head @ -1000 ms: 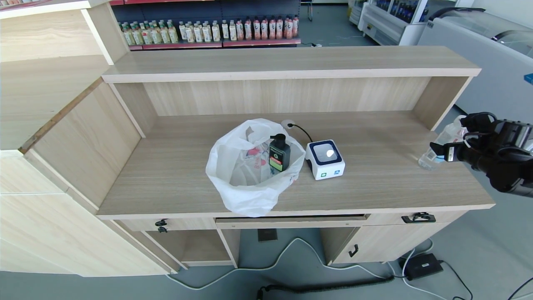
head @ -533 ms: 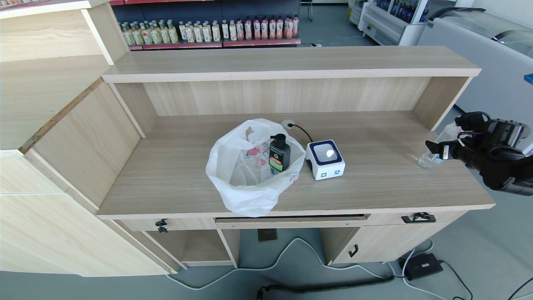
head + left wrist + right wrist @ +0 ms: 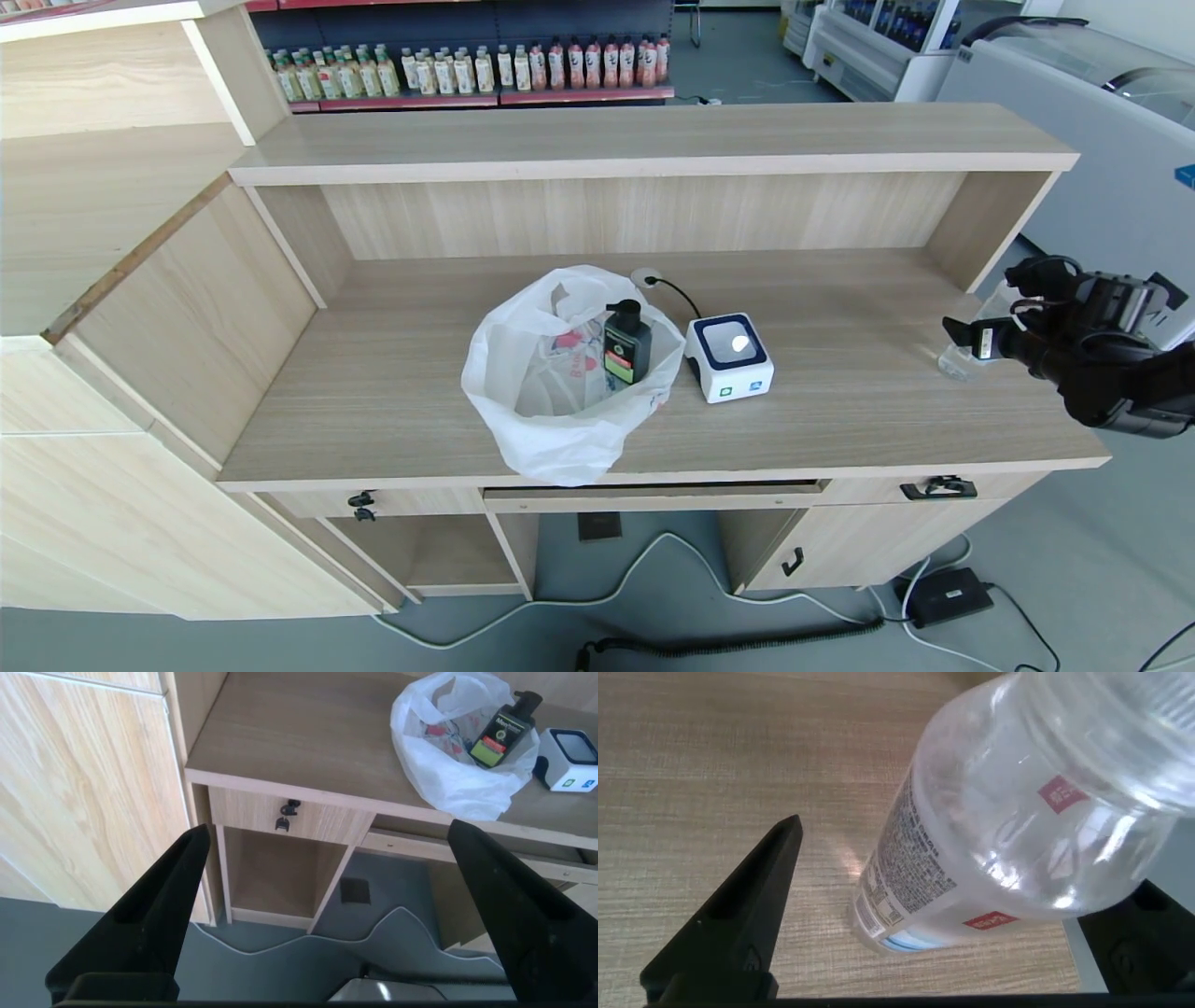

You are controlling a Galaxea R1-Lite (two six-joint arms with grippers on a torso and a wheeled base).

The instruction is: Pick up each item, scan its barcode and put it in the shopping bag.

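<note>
1. Counter (image 3: 840, 392): light wood, with a raised back shelf. All task items listed below stand on its lower surface.
2. Shopping bag (image 3: 560, 439): white plastic, mouth open upward, sitting at the middle of the counter near the front edge. Printed packaging is visible inside it but cannot be identified.
3. Pump bottle (image 3: 626, 347): black, with a red and green label, upright inside the bag, against the bag's wall on the side nearest the scanner.
4. Scanner (image 3: 728, 357): a small white box with a dark window facing up, just beside the bag on the robot's right. Its black cable (image 3: 680, 297) runs back to a round port in the counter.
5. Clear bottle (image 3: 971, 849): transparent, with a printed label low on its side. It rests on the counter at the far right end, well apart from the scanner. In the head view its base (image 3: 954, 359) and part of its upper body are visible past the gripper.
6. Right gripper (image 3: 985, 313): at the right end of the counter, level with the clear bottle. Its fingers (image 3: 738, 924) are spread to either side of the bottle. A strip of bare counter separates the near finger from the bottle wall, so the bottle is not clamped.
7. Left gripper (image 3: 327, 829): held up, in front of the counter's left end and higher than its top. Its fingers are wide apart with nothing between them.
8. Background: shelves of drink bottles (image 3: 467, 70) beyond the counter.
</note>
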